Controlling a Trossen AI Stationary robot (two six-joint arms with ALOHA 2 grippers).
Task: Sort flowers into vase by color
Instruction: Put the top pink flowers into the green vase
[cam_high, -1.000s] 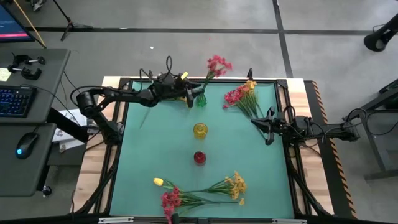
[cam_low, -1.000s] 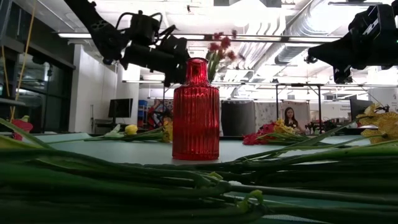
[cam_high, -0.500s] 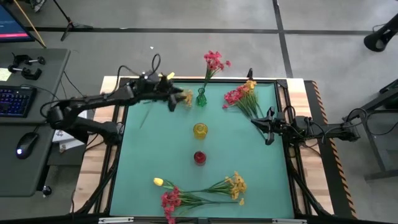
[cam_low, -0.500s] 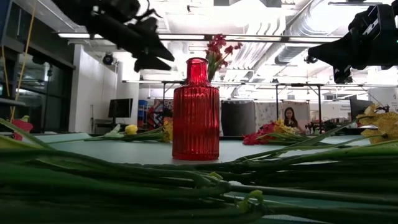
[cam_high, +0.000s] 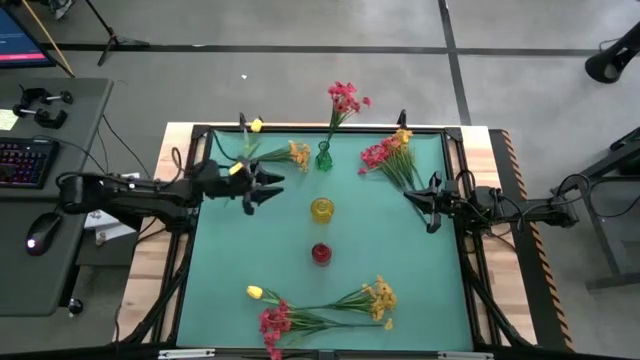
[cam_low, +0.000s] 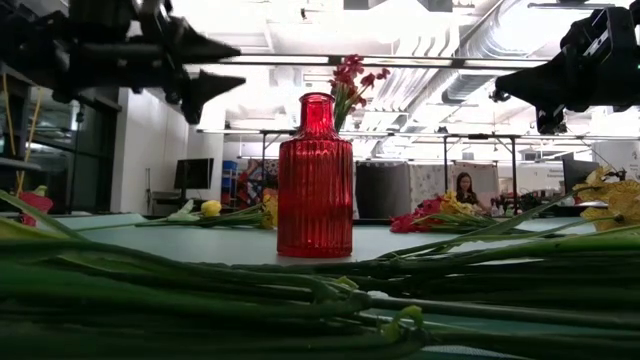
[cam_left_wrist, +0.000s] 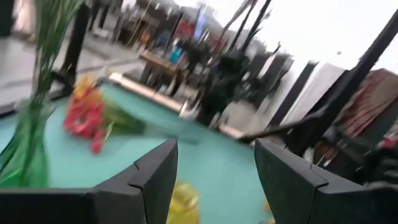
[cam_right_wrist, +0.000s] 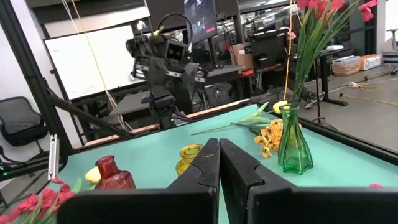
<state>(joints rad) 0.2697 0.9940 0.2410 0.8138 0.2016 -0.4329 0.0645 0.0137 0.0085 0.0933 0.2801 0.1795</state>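
From above, your left gripper hangs released over the surface's left side; pink-red flowers stand in the green vase; the right gripper waits clenched at the right edge. Level across the surface, the red vase stands empty behind loose stems. Your left wrist shows spread fingers grasping nothing.

Pink flowers in green vase, left gripper open nearby

One camera is looking straight down on the table; another is peering level across it, close behind the red vase, which both are catching.
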